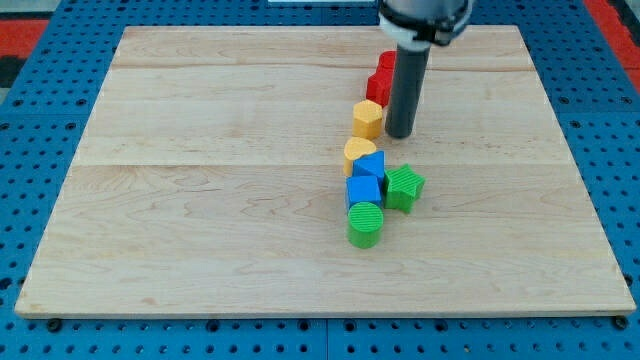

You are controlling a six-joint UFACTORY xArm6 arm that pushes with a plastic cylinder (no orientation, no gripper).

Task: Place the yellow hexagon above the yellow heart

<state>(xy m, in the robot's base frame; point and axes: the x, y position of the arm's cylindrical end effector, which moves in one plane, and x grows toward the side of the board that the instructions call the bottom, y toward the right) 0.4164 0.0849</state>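
Blocks sit in a loose line running from far to near, right of centre on the pale wooden board [200, 180], which rests on a blue perforated table [30, 200]. The yellow hexagon block [367, 118] lies just left of my tip [400, 134], the lower end of the straight dark rod; whether the two touch I cannot tell. The rod carries no jaws, so it holds nothing and only stands beside the hexagon. The yellow heart block [358, 152] lies just nearer than the hexagon and slightly left of it, with a narrow gap between them. Beyond the hexagon, two red blocks [381, 80] stand close together, partly hidden by the rod, their shapes unclear. Touching the heart's near side is a blue block [371, 166], then a blue cube [363, 190] nearer still. A green star-like block [404, 187] sits right of the blue pair, and a green cylinder [365, 223] is nearest, against the blue cube.
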